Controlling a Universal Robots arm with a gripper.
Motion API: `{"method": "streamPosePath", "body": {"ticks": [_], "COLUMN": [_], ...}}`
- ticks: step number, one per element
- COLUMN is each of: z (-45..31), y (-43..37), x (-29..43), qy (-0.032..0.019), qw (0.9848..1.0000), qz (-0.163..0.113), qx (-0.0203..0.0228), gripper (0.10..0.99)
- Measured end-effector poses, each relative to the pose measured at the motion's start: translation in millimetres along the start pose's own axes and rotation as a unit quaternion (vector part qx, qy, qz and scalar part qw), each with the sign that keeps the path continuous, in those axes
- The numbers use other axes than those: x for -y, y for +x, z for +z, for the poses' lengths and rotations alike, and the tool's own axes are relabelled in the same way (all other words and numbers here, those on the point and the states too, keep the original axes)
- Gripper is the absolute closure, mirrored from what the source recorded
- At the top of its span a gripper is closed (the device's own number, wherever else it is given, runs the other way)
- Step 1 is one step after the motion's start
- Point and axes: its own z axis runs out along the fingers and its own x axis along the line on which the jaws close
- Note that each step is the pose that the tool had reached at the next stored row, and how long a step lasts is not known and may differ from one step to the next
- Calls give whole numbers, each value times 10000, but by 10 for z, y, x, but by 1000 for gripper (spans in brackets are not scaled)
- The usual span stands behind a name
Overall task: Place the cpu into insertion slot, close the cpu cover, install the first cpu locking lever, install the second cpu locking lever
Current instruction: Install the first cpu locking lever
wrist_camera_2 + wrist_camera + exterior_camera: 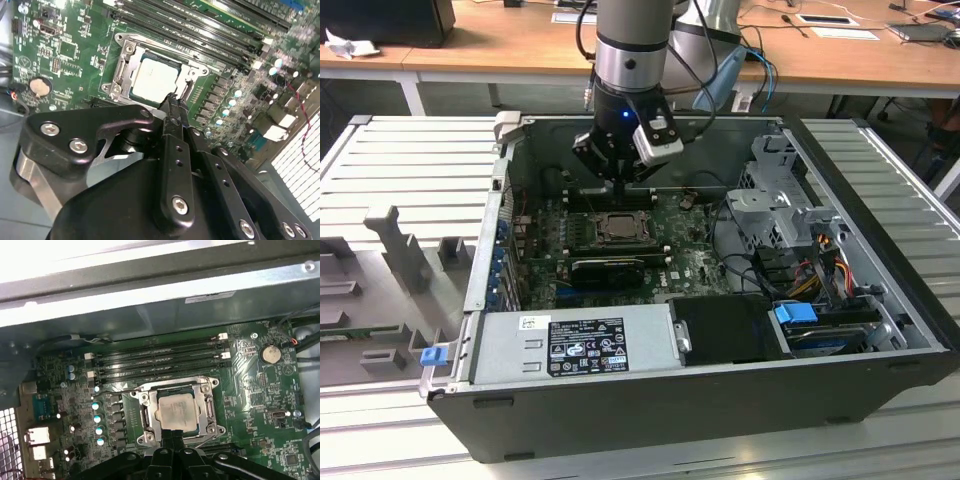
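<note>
While my arm reaches down into the open computer case, my gripper hangs low over the green motherboard, toward the far side of the case in the exterior view. I have my two black fingers pressed together with nothing between them. Their tips hover in the air above the insertion slot. The cpu already lies flat in that slot, its silvery-grey top facing up and square to the frame. The cpu cover is folded down around it, so the chip shows through the cover's large window and the silver frame lies on all four sides. Whether the thin locking levers beside the socket are latched I cannot make out. Just beyond the socket run the long black memory slots, parallel to one of its sides, and a round coin battery sits on the board off to one corner, well apart from my fingertips. In the exterior view the grey power supply lies along the near wall of the case, toward the exterior view's left, well apart from my gripper.
</note>
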Motion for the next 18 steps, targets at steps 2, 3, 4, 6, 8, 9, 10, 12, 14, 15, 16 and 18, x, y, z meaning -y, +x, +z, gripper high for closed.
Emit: {"method": "streamPosePath", "body": {"ticks": [2,3,4,6,8,9,10,12,14,15,16,18], "z": [1,2,3,2,2,2,2,3,4,4,4,4], "y": [7,11,15,14,15,15,15,29,39,42,45,51], "x": [1,1,1,1,2,2,2,3,4,5,6,6], "qy": [-8,-17,-21,-20,-18,-15,-14,-14,-14,-14,-14,-14], "qw": [9999,9998,9997,9996,9992,9985,9980,9976,9975,9975,9974,9973], "qz": [-74,-91,-116,-189,-331,-514,-594,-666,-679,-683,-687,-697], "qx": [92,169,197,204,203,200,198,201,205,206,206,208], "gripper": [980,980,980,980,980,980,980,980,980,980,980,980]}}
